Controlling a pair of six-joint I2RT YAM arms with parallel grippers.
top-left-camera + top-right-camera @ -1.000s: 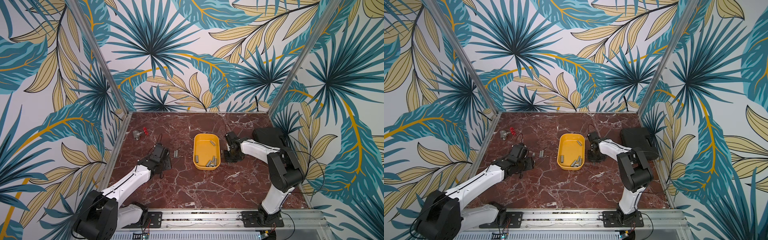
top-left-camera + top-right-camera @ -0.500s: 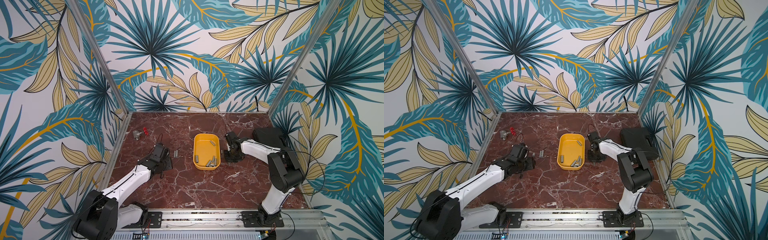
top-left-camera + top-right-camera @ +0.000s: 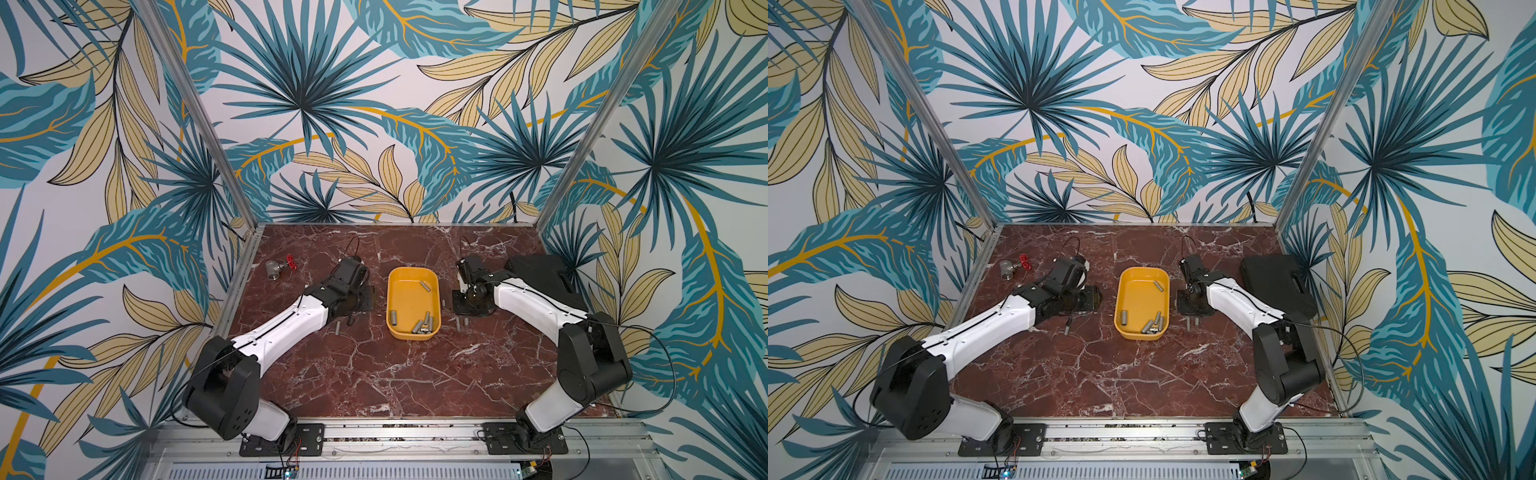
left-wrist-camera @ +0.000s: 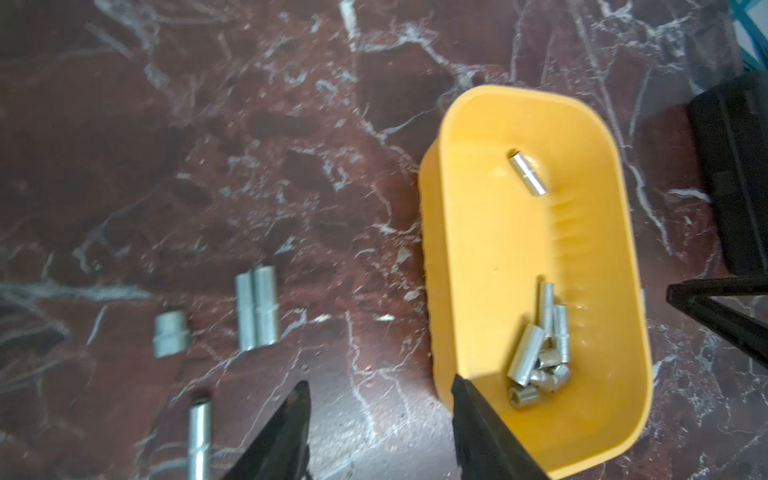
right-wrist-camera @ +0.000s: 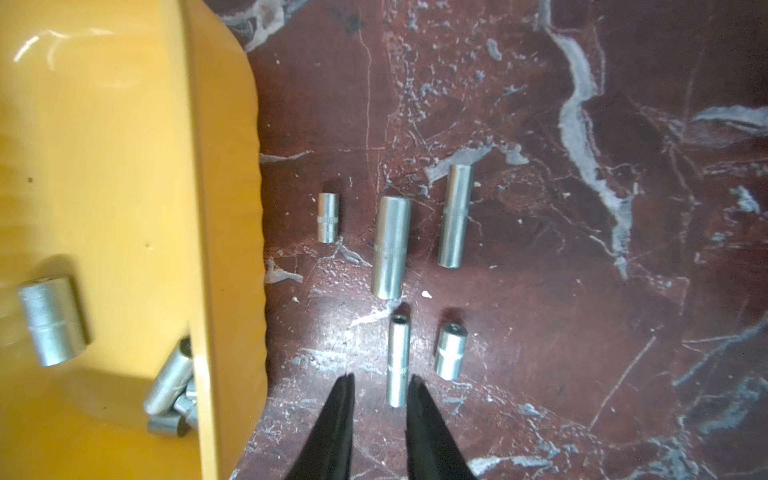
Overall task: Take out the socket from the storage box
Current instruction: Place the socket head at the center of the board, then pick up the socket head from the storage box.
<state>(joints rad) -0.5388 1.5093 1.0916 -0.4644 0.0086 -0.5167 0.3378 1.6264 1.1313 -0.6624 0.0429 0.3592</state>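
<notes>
The yellow storage box (image 3: 412,303) (image 3: 1142,302) stands mid-table. It holds two lone sockets (image 4: 528,172) and a pile of several sockets (image 4: 540,353) at its near end. My left gripper (image 4: 380,384) is open and empty, raised over the table against the box's left wall (image 4: 440,266). My right gripper (image 5: 381,377) is just right of the box (image 5: 224,208), open by a narrow gap. A slim socket (image 5: 397,361) lies on the table with its end between the fingertips, close to one finger (image 5: 424,407). Several more sockets (image 5: 390,245) lie beyond it.
Loose sockets lie on the marble left of the box: a pair (image 4: 256,307), a short one (image 4: 170,334) and a long one (image 4: 198,436). A black hard case (image 3: 540,278) (image 3: 1277,286) sits at the right wall. A metal valve with a red handle (image 3: 277,268) lies back left.
My left gripper has moved right toward the storage box, over sockets it stood beside before. The right gripper has risen a little with its jaws slightly wider apart.
</notes>
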